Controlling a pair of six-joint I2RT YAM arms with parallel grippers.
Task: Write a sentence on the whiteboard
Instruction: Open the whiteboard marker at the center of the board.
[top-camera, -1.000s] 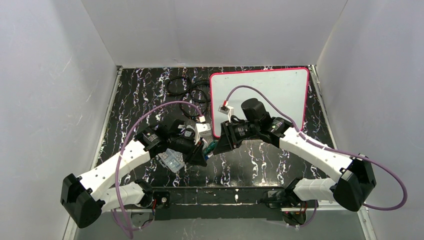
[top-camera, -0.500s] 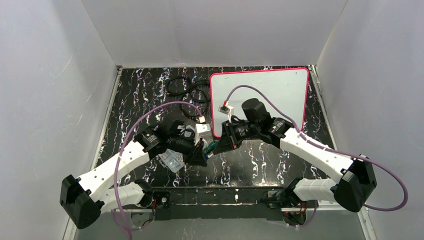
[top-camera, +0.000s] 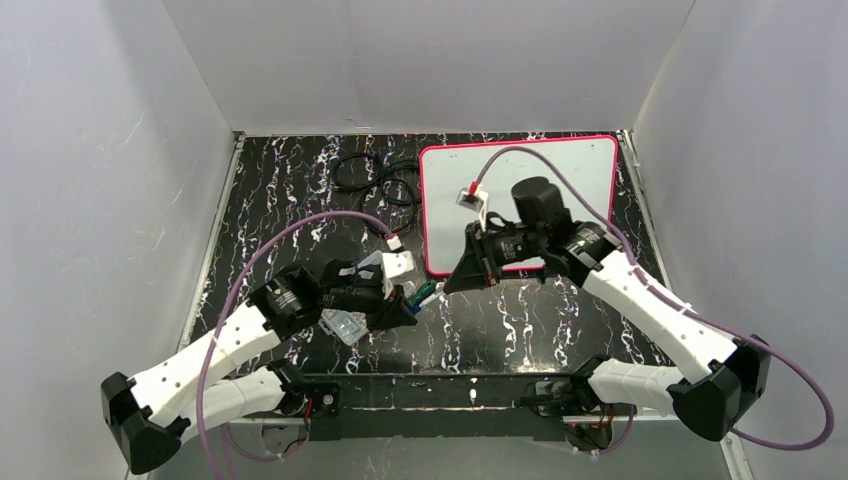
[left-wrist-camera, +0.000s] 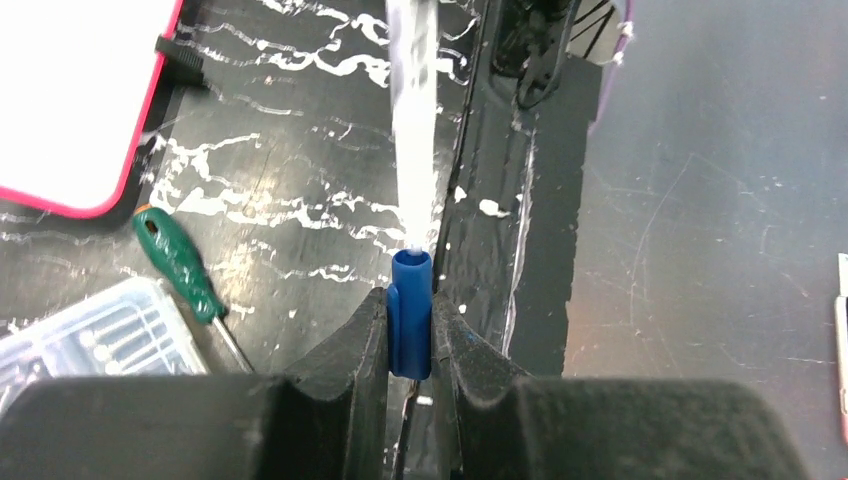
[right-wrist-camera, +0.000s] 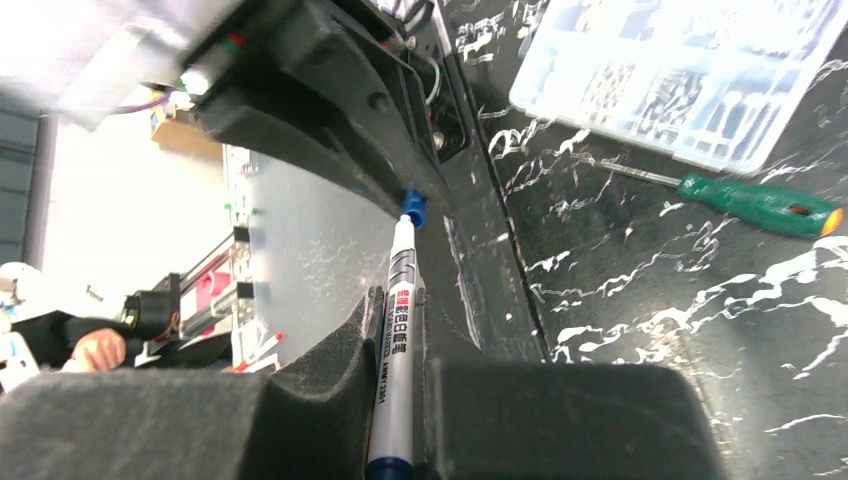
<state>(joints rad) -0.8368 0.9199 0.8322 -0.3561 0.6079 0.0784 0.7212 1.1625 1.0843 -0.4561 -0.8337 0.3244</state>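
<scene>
The whiteboard (top-camera: 575, 175), white with a thin red frame, lies at the back right of the table, and its corner (left-wrist-camera: 70, 90) shows in the left wrist view. No sentence shows on its visible surface. My left gripper (top-camera: 410, 308) (left-wrist-camera: 410, 300) is shut on the marker's blue cap (left-wrist-camera: 411, 320) (right-wrist-camera: 412, 207). My right gripper (top-camera: 450, 283) (right-wrist-camera: 400, 300) faces it, shut on the marker's white barrel (right-wrist-camera: 402, 330). The barrel runs straight to the cap. I cannot tell whether the cap has come off.
A green-handled screwdriver (top-camera: 425, 293) (left-wrist-camera: 180, 265) (right-wrist-camera: 760, 203) lies below the two grippers. Beside it is a clear plastic parts box (top-camera: 345, 325) (left-wrist-camera: 90, 335) (right-wrist-camera: 680, 75). Black cable coils (top-camera: 375, 180) lie left of the board. The table's near edge is just under the grippers.
The right gripper has drawn back to the right and risen a little. The left arm has risen a little, its gripper staying on the cap.
</scene>
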